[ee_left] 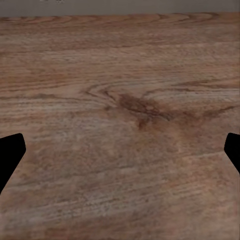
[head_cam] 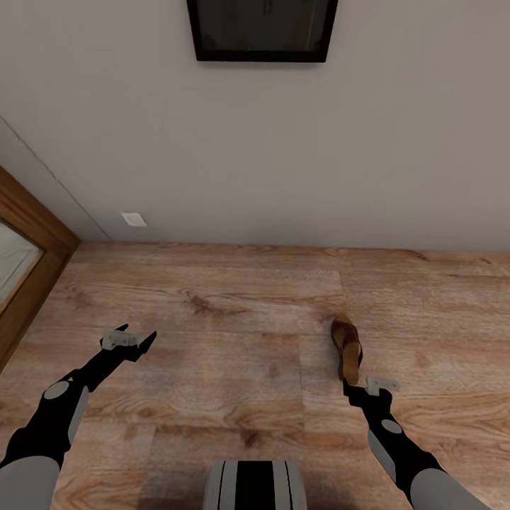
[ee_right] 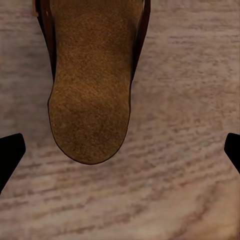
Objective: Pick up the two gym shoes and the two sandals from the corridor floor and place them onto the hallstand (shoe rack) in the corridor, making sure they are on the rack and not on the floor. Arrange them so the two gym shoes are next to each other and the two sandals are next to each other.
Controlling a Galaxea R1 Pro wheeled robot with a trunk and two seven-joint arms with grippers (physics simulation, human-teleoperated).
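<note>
I'm facing the wall, with the plank floor running up to it. A door frame stands at the wall's left end, a dark framed picture hangs high on the wall, and a small white outlet plate sits low on it near the frame.

One sandal lies on the floor, well out from the wall and off to the right of the picture. Its long axis runs roughly wall-to-robot with a slight tilt, strapped end toward the wall. In the right wrist view the tan sole end points back at the camera, with the dark brown strap edges further up along it.

My right gripper is just on the robot side of the sandal, at its near end, lined up with its length. Fingers are spread wide and hold nothing; the sole end sits ahead of them, nearer the left one than the right. I can't tell if a fingertip touches it.

My left gripper hangs over bare floor, well to the left of the sandal, fingers also spread and holding nothing.
</note>
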